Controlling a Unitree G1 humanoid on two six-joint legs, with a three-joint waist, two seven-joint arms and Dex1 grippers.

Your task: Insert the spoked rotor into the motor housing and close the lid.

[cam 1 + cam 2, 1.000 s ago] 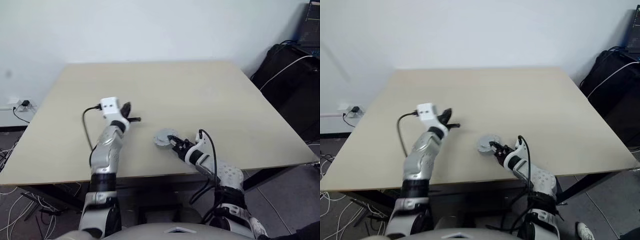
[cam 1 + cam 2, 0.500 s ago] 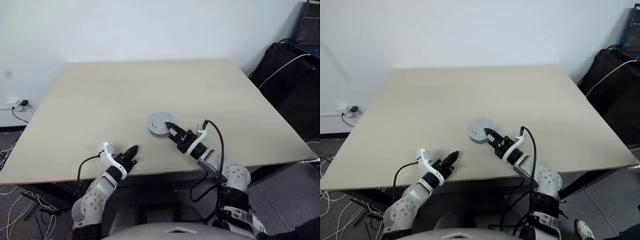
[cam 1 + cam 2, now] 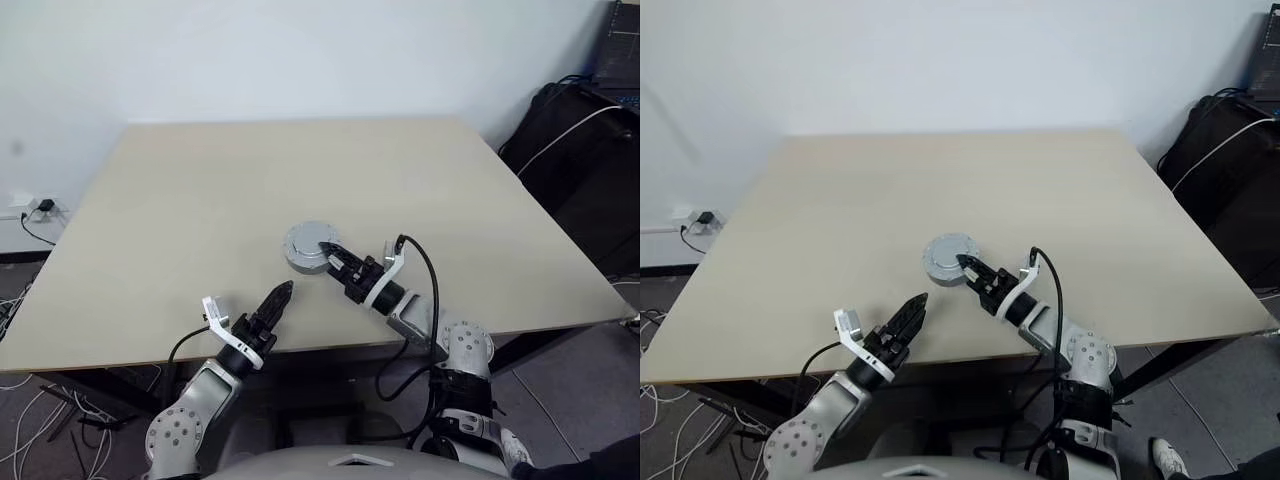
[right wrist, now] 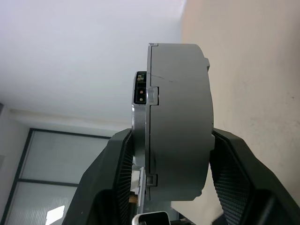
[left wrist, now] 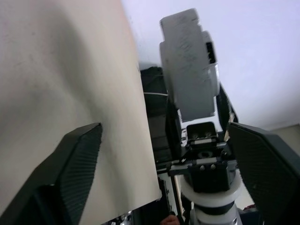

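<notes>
Right gripper (image 4: pixel 164 140) fingers pinching motor housing (image 4: pixel 176 117) across flat faces; metal looks stiff, smooth, probably slippery; left gripper (image 5: pixel 168 154) fingers spread, empty

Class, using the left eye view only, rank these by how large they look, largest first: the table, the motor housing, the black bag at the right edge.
1. Table, by far the largest.
2. Black bag, partly cut off by the frame.
3. Motor housing, lid on, held in the right gripper, smallest.
</notes>
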